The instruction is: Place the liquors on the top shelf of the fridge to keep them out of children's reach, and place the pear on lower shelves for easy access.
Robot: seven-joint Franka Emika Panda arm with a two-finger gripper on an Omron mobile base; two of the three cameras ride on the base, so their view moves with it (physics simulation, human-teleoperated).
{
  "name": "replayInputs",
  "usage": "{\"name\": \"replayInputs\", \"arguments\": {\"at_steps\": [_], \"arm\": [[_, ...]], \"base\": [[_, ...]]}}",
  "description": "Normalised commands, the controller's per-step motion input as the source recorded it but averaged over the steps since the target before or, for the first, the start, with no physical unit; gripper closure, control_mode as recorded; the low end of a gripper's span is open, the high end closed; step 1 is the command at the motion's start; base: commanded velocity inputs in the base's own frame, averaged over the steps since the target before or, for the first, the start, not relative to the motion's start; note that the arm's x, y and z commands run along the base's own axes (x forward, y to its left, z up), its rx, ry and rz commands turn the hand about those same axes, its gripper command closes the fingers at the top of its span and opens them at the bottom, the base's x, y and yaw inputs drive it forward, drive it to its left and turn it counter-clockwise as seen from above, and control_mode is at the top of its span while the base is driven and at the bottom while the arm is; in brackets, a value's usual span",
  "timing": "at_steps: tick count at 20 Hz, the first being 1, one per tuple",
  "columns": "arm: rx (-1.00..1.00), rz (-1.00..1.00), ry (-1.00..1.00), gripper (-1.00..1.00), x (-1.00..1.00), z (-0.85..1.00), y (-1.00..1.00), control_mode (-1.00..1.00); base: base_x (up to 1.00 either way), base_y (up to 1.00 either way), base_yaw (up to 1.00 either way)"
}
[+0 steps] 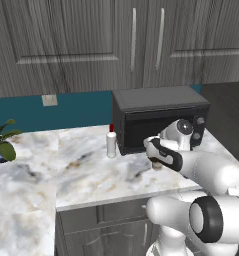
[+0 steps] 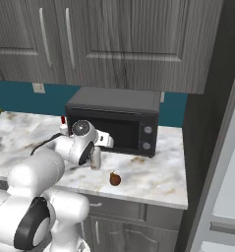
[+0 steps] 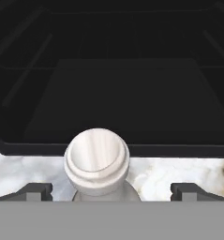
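Pale slim-necked bottle point(image 3: 97, 161) upright, round cap between open tool point(image 3: 111, 191) tips.

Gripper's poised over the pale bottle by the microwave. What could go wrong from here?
1. The open gripper points forward and down at the pale slim-necked bottle; a slightly off-centre descent could tip it over.
2. The black microwave stands close behind that bottle, so the hand may bump its door.
3. The small brown pear lies loose on the marble counter near the front edge; a toppled bottle might knock it off.
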Motion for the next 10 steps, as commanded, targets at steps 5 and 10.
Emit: {"name": "replayInputs", "arguments": {"at_steps": [5,10], "arm": [[0.00,0.00,0.00,1.00,0.15,-0.10,0.00,-1.00],[0.00,0.00,0.00,1.00,0.02,-0.01,0.00,-1.00]], "base": [[0.00,0.00,0.00],[0.00,0.00,0.00]]}}
